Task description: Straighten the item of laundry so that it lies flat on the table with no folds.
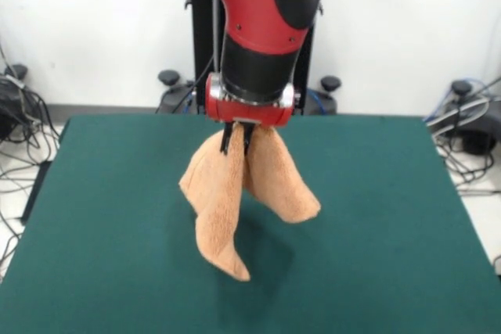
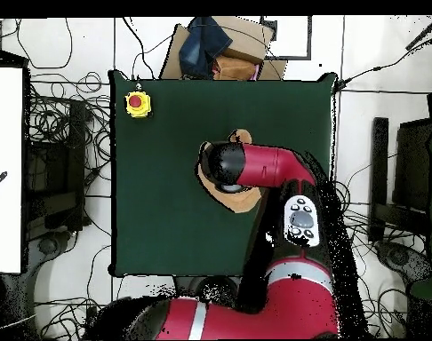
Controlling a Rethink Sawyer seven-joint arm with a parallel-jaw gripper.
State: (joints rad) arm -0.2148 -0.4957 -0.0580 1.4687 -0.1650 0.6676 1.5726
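Towel point(image 1: 235, 193) hung bunched from my jaws above mid-table point(image 1: 109, 217), two lobes drooping: longer one left, shorter one right. Jaws were clamped on its top fold. Overhead, only its edges point(image 2: 242, 202) showed around my arm point(image 2: 264, 167).

One towel point(image 1: 235, 193), one table point(image 1: 376, 217), one robot arm point(image 1: 258, 5), one gripper point(image 1: 236, 141), one yellow button box point(image 2: 138, 104).
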